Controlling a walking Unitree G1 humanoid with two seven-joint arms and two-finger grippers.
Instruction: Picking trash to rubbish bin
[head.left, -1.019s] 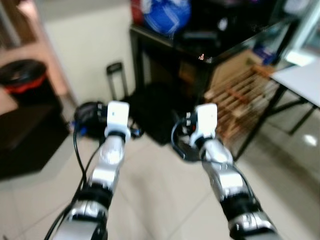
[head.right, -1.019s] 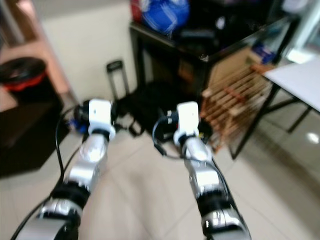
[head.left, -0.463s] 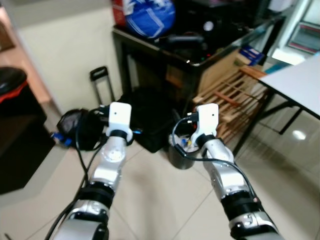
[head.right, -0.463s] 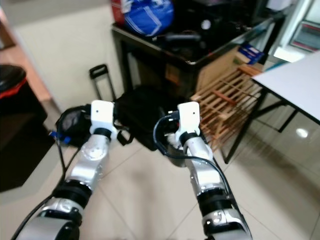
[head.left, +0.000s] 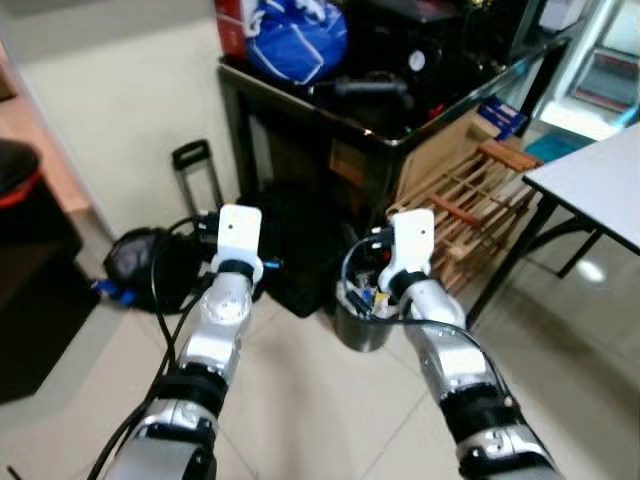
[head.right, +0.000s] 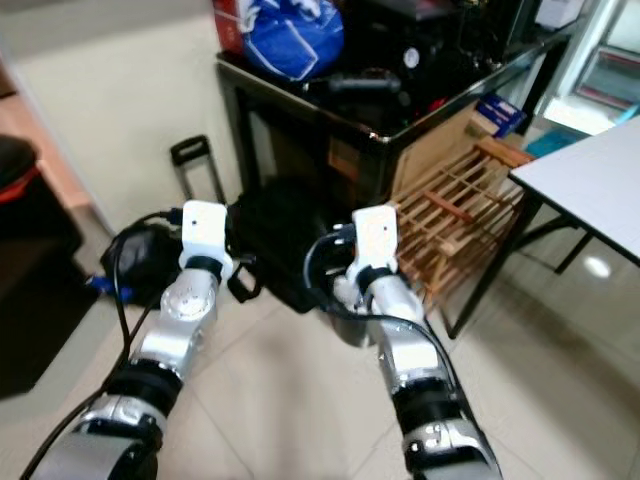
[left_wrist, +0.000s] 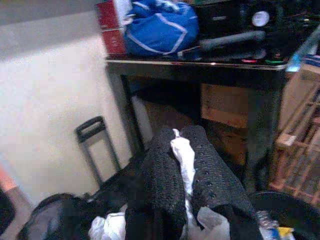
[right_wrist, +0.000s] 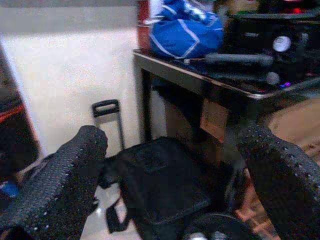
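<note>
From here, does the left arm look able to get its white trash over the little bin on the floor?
Probably yes. The left gripper is shut on the white trash, and the bin stands open-topped just ahead, nearer the right gripper. Nothing lies between them, though the right arm crowds that side.

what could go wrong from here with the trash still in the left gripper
The left gripper pinches only a thin white crumpled scrap; it may slip out before the drop. The small round metal bin sits on the floor under the right wrist, not the left, so a release now would likely miss. A black cable loop hangs near the bin and could snag as the arms move over it.
</note>
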